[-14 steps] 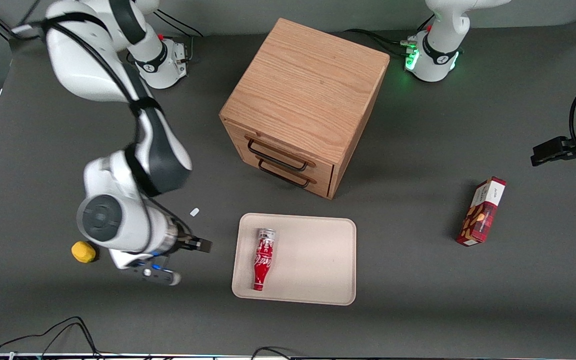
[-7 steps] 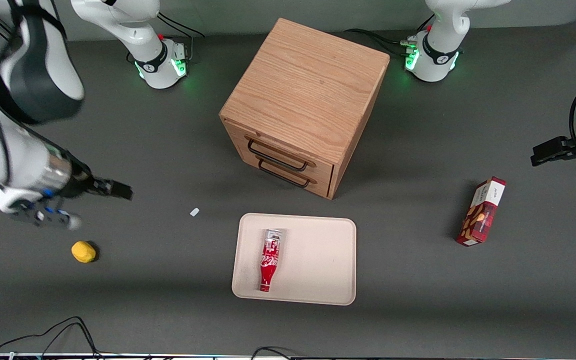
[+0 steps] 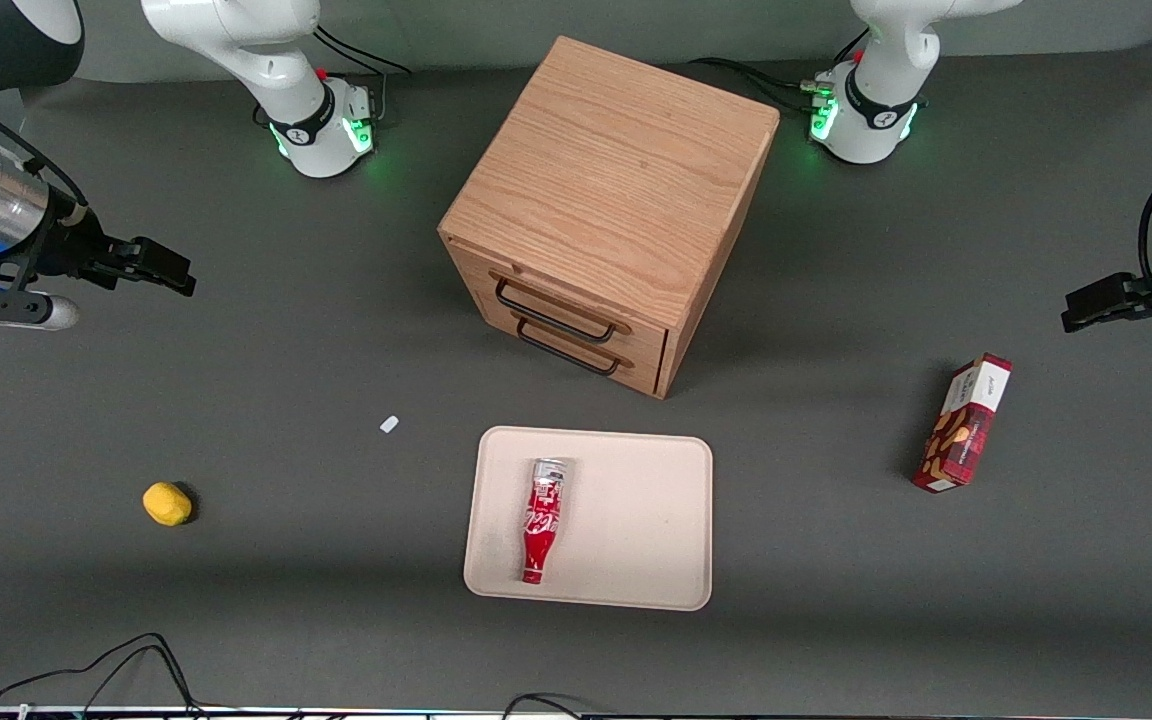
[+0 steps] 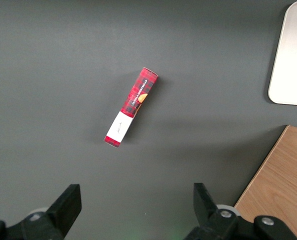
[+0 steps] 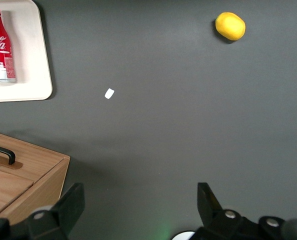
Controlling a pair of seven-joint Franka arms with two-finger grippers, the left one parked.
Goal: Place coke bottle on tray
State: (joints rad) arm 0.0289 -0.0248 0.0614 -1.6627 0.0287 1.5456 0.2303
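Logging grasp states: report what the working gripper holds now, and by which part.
Nothing. The gripper hangs open and empty at the working arm's end of the table. The slim red coke bottle lies untouched on the flat beige tray.

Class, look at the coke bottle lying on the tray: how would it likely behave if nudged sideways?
The coke bottle lies on its side on the tray, so its round body would probably roll. The tray's low rim might stop it. Its glossy surface looks slippery. The gripper is open, far off toward the working arm's end.
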